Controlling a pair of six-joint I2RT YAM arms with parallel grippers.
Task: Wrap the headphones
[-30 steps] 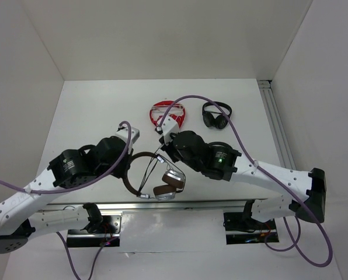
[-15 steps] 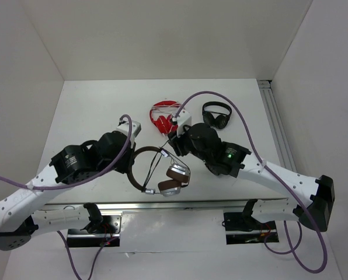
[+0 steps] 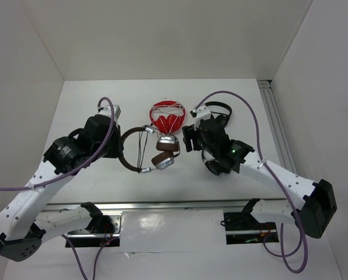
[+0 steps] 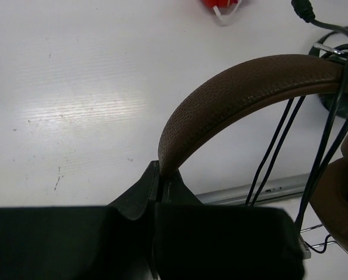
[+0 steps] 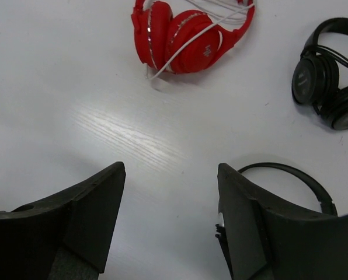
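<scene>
The headphones [image 3: 162, 154] are gripped by the brown headband, clamped tight in the left gripper [image 4: 160, 172] and apparently raised off the table [image 3: 86, 105]. Cable [image 4: 270, 150] strands are strung across the arc. The right gripper [image 5: 169, 195] is spread wide with nothing held, near the red pair [image 5: 185, 35].

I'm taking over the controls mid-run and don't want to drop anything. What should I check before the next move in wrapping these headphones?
1. Hold: left tool shut on the headband of the headphones: ok.
2. Free hand: right tool open and empty: ok.
3. Winding: cable snug: ok, strands run nearly straight.
4. End: plug tucked in: not ok, it sticks out free.
5. Clearance: red pair apart from the right tool: ok.
</scene>
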